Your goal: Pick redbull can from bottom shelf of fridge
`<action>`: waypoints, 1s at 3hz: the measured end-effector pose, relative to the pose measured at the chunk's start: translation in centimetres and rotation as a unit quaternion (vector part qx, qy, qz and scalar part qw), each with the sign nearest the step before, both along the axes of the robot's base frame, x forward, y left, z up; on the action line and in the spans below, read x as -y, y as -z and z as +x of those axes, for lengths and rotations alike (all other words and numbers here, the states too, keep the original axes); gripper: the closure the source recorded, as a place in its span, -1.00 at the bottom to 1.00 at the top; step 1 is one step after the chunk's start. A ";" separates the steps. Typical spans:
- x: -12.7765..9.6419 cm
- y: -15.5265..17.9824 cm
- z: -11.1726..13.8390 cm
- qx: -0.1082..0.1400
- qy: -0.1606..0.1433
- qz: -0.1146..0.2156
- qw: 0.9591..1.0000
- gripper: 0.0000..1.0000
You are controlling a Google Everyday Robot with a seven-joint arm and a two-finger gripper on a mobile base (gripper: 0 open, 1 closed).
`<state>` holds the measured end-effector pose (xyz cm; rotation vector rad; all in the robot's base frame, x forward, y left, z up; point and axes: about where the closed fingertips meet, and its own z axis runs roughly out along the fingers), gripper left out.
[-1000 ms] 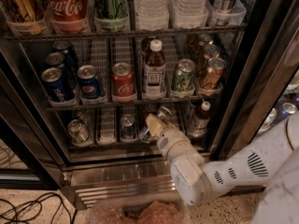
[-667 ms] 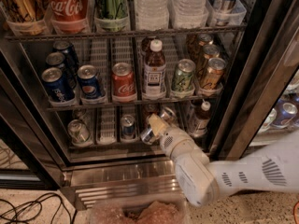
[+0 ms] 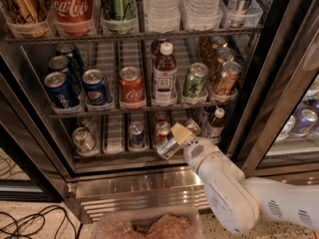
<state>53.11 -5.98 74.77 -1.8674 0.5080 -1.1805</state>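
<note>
1. The gripper [image 3: 175,137] is at the front of the bottom shelf [image 3: 113,132] of the fridge [image 3: 279,83]. Its beige fingers [image 3: 181,132] are clamped on the redbull can [image 3: 165,148].
2. The redbull can is tilted, top up and to the right, over the shelf's front rail. No writing on it can be read.
3. Just behind it stands a red-labelled can [image 3: 162,129], partly hidden. In the next lane left is a small blue-and-silver can [image 3: 136,135], and further left a wide silver can [image 3: 83,139].
4. A small white-capped bottle [image 3: 215,124] stands to the right of the gripper.
5. On the rack above, two blue cans [image 3: 96,86] read Pepsi and a red can [image 3: 131,86] is in Coca-Cola colours. The green can [image 3: 195,79] is unreadable.
6. On the top rack, a red container [image 3: 70,6] reads Coca-Cola. Everything there is cut off by the frame.
7. The white arm [image 3: 227,190] covers part of the steel base grille [image 3: 134,193].
</note>
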 end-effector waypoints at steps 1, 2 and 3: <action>0.7 -2.5 -1.9 -0.010 0.009 0.079 0.997 1.00; 1.4 -2.8 -1.7 -0.030 0.033 0.127 0.991 1.00; 1.9 -2.6 -1.4 -0.033 0.047 0.129 0.990 1.00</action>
